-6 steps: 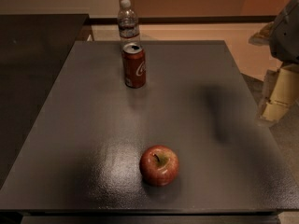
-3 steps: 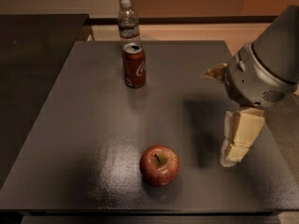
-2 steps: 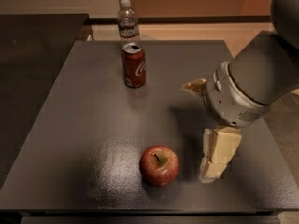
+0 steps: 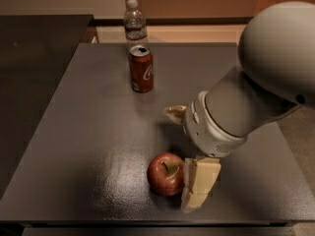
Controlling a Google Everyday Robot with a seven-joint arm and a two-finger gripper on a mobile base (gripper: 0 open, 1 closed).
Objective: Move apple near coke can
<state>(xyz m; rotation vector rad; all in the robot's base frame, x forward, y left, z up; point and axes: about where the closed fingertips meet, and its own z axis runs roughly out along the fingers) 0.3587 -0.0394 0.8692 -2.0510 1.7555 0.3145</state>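
Gripper [image 4: 198, 188] sits low near the front edge of the counter [image 4: 88, 132], just right of the apple [image 4: 165, 175]; it is fully open. The apple is likely firm, smooth and prone to rolling, so grasp it across its widest girth. The coke can [image 4: 141, 69] stands well apart, near the far edge.

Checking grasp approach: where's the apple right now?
Camera view: the apple sits near the front edge of the table, the gripper close beside it on the picture's right. The coke can stands well behind it, by the water bottle.
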